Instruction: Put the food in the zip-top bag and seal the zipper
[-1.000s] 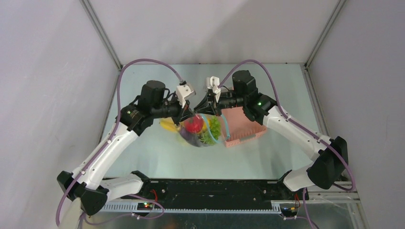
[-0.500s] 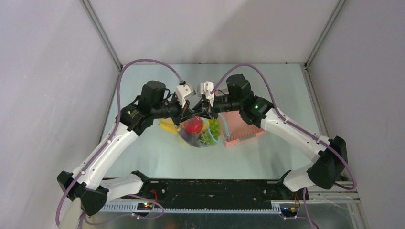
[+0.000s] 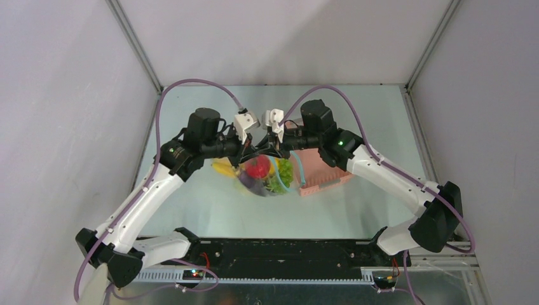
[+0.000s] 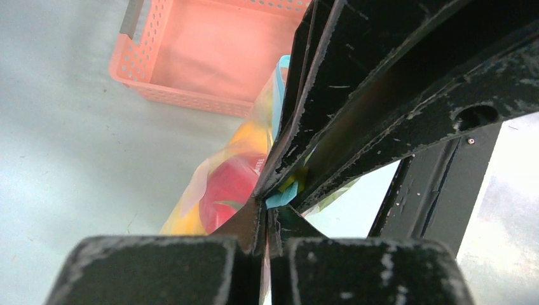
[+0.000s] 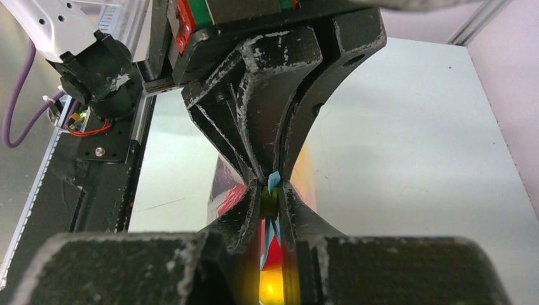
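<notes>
The zip-top bag (image 3: pixel 265 188) hangs over the table's middle, holding the food: a red fruit (image 3: pixel 257 169), a yellow banana (image 3: pixel 224 168), green pieces (image 3: pixel 283 171) and a dark purple piece (image 3: pixel 250 184). My left gripper (image 3: pixel 253 153) and right gripper (image 3: pixel 271 150) meet tip to tip over the bag's top. Both are shut on the light blue zipper (image 3: pixel 278 173). In the left wrist view my left gripper (image 4: pixel 267 219) pinches the bag edge beside a bit of zipper (image 4: pixel 283 196), above the red fruit (image 4: pixel 229 187). In the right wrist view my right gripper (image 5: pixel 272 194) clamps the zipper (image 5: pixel 274 181).
A pink plastic basket (image 3: pixel 324 166) stands just right of the bag, under the right arm; it also shows in the left wrist view (image 4: pixel 203 57). Walls enclose the table on the left, back and right. The arm bases and a black rail line the near edge.
The right gripper has slid left along the bag's top until its tips meet the left gripper's. The left gripper and the bag have stayed in place.
</notes>
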`<state>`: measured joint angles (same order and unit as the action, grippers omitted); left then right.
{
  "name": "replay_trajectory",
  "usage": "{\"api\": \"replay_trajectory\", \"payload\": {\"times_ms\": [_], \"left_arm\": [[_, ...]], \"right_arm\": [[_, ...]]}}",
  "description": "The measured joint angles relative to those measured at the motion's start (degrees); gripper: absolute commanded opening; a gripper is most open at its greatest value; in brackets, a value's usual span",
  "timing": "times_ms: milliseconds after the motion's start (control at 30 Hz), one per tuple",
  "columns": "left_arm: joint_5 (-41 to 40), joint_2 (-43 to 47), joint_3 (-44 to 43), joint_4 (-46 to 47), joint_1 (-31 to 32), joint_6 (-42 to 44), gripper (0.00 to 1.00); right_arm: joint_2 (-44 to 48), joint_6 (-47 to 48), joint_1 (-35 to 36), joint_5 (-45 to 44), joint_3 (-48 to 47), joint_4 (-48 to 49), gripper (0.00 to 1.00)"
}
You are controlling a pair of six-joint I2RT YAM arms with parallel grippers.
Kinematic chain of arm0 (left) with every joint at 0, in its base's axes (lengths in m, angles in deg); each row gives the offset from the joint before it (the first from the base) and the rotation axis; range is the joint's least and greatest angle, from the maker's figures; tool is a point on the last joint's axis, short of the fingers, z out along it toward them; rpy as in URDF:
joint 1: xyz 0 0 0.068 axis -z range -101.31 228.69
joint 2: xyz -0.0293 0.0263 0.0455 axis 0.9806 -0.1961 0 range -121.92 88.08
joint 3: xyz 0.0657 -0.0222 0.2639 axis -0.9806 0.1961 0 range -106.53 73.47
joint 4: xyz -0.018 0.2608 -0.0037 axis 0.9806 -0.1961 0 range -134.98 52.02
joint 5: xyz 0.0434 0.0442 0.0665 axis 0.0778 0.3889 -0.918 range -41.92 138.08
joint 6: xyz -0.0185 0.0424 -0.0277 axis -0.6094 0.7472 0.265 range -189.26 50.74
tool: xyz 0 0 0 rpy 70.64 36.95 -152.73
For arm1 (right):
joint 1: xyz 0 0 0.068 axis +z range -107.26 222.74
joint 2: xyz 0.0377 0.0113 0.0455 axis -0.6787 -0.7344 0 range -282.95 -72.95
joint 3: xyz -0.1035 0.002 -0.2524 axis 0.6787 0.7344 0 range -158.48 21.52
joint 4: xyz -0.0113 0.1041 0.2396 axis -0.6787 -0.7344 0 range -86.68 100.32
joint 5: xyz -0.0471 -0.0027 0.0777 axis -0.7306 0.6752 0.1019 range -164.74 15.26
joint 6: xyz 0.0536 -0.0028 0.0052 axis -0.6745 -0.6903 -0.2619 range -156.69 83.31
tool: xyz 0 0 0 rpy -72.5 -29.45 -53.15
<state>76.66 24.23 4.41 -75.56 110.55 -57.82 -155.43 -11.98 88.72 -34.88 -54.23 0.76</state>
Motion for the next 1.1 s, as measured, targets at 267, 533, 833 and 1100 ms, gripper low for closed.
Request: {"api": "replay_trajectory", "payload": {"times_ms": [267, 533, 833, 1100], "left_arm": [[0.11, 0.66, 1.14, 0.39, 0.11, -0.50, 0.00], [0.15, 1.33, 2.14, 2.05, 0.57, -0.50, 0.00], [0.11, 1.51, 2.54, 2.40, 0.85, -0.94, 0.00], [0.11, 1.66, 2.54, 2.54, 0.85, -1.05, 0.00]], "right_arm": [[0.28, -0.35, 0.33, -1.49, 0.00, -1.70, 0.06], [1.60, -1.60, 0.42, -2.78, 0.63, -2.58, 0.07], [3.45, -3.50, -0.11, -4.09, 4.04, -1.33, 0.07], [4.37, -4.61, -1.01, -4.81, 6.51, -1.03, 0.12]]}}
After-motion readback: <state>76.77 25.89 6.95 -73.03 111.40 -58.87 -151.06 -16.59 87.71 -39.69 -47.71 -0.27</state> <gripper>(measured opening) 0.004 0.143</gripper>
